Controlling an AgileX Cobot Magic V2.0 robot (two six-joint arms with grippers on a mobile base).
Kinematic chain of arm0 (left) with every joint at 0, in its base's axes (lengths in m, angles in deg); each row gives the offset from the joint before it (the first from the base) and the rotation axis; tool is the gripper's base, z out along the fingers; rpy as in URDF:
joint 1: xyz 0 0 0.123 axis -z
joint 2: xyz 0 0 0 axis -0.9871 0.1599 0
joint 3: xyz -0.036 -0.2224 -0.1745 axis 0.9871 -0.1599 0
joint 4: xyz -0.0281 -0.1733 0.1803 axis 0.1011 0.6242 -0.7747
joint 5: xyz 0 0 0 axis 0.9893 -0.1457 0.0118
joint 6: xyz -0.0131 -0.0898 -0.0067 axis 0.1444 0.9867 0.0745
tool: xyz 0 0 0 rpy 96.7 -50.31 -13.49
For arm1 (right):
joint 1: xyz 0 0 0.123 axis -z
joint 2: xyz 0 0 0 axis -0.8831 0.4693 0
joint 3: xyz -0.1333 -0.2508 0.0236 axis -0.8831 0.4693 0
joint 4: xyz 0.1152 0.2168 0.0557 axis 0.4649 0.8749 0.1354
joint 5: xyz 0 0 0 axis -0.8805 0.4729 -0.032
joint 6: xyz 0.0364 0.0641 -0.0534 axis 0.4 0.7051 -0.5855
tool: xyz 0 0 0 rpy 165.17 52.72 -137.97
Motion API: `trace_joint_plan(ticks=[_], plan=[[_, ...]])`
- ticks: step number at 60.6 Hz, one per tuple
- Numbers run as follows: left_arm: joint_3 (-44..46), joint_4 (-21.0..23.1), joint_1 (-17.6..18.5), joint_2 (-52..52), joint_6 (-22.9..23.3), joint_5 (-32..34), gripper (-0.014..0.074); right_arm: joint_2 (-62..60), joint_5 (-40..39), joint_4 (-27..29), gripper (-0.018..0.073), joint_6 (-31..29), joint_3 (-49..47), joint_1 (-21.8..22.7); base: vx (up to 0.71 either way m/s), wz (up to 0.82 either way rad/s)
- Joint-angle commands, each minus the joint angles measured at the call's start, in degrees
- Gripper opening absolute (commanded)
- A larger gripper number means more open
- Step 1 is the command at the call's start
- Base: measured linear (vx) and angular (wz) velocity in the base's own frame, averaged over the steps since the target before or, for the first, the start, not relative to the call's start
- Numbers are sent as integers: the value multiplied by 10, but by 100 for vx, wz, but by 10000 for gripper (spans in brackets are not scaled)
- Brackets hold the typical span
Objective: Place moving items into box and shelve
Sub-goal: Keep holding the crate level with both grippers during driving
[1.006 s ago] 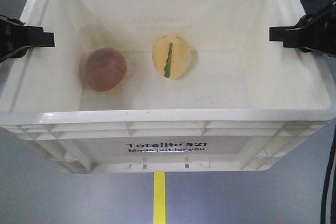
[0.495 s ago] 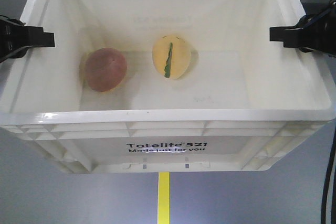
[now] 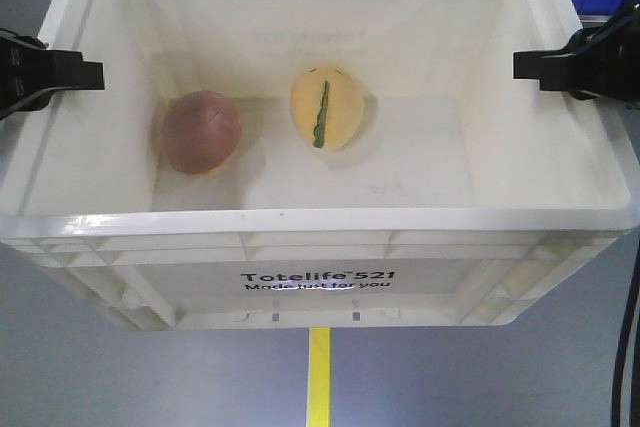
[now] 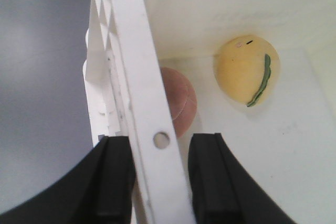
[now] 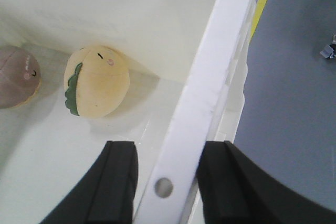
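Front view down into box (image 3: 320,219), wrist views close at opposite rims, sharing floor

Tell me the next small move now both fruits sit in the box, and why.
Probably carry the white box level onward for shelving: the pink ball and yellow egg already lie inside, and the left gripper and right gripper each clamp a side wall.
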State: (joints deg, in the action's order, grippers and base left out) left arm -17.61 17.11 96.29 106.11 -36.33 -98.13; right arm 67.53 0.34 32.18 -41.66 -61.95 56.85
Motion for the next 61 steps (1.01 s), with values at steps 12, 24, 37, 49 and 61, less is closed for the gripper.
trace_joint_plan(ticks=[12,24,37,49,61], plan=[[28,53,6,-18,-9,84,-6,-20,-41,57,-6,-29,-23,-6,44,3],[28,53,6,-18,-9,84,-6,-20,-41,57,-6,-29,-23,-6,46,4],[28,53,6,-18,-9,84,-6,-20,-41,57,-6,-29,-23,-6,47,3],[28,53,6,-18,-9,84,-6,-20,-41,57,-6,-29,-23,-6,49,2],[28,53,6,-18,-9,83,-6,-20,-41,57,-6,-29,-23,-6,51,-1]])
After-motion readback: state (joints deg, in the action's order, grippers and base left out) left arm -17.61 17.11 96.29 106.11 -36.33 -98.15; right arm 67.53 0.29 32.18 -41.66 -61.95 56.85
